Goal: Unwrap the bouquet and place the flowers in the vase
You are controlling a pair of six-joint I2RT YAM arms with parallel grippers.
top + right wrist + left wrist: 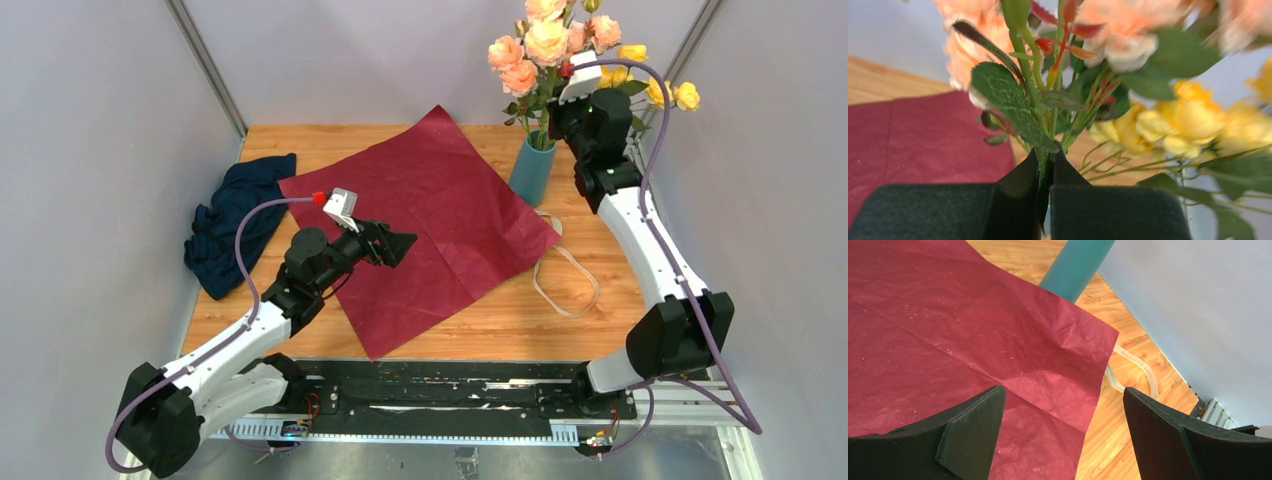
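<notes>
Right pincer [1048,156] pinches the flowers [545,45] just above the vase [532,172]; left pincer [1063,407] gapes wide over maroon paper [430,190].

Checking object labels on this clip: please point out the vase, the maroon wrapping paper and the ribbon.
vase [532,172], top external view, middle of its teal body.
maroon wrapping paper [430,195], top external view, centre of the flat sheet.
ribbon [1137,361], left wrist view, printed strip on the wood.

Pale grey walls [100,120] around wooden table [470,335]
</notes>
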